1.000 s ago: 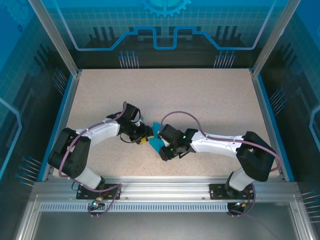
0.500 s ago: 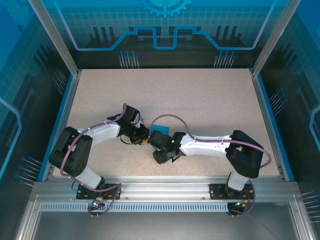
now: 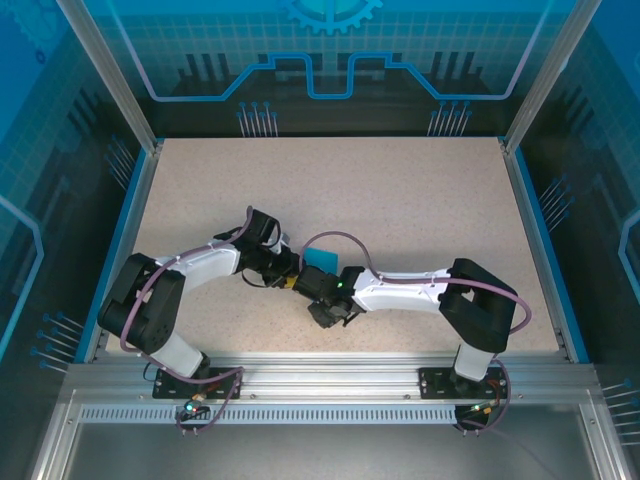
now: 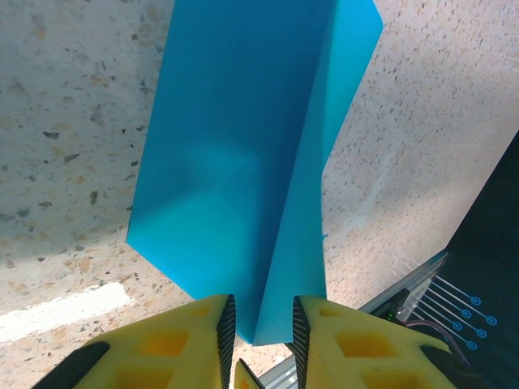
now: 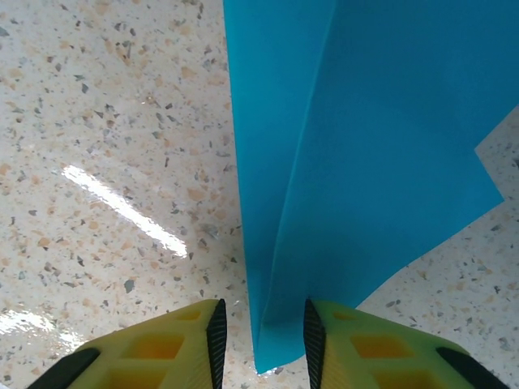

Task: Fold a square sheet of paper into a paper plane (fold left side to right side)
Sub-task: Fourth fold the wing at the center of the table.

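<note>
- Worktop point(image 3: 400, 190): pale speckled surface, with a blue border point(image 3: 127, 235) along each side and a metal rail point(image 3: 330, 368) at the near edge.
- Folded blue paper point(image 3: 322, 258): lies on the worktop near its middle, creased lengthwise.

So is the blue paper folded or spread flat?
Folded: the paper shows layered flaps meeting along a long crease in both wrist views.

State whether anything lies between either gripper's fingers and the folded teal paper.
Nothing visible does. The paper runs straight into the gap between the left fingers, and likewise between the right fingers, with no other object against it.
</note>
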